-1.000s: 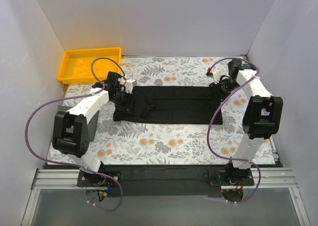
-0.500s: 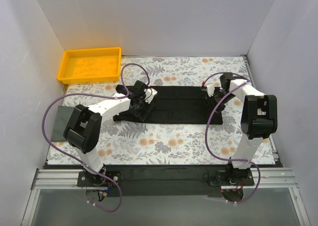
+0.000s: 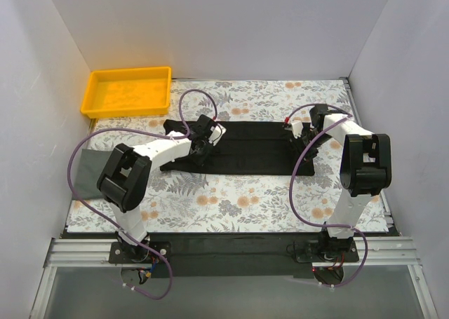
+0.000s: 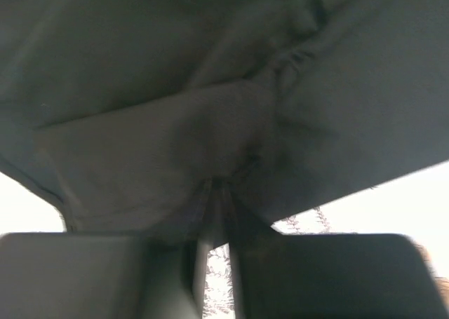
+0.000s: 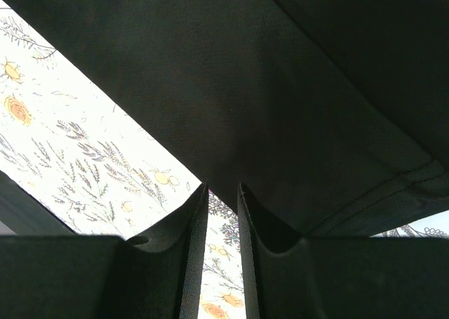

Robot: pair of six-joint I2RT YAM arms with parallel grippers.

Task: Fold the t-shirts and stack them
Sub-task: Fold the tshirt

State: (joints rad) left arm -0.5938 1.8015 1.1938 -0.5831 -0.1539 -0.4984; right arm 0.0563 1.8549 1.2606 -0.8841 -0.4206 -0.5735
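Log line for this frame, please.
stage: fold underway | left gripper: shut on t-shirt, left end bunched | right gripper: part open, empty, at right end

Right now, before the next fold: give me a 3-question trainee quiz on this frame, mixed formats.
1. True or false: a folded shirt lies in the yellow tray.
2. The black t-shirt lies: A) in the tray; B) on the table, as a long strip; C) draped over an arm.
3. What, if anything, are the left gripper and the right gripper each shut on?

Key: 1 false; 2 B; 3 left, the black t-shirt; right, nothing, it is part open.
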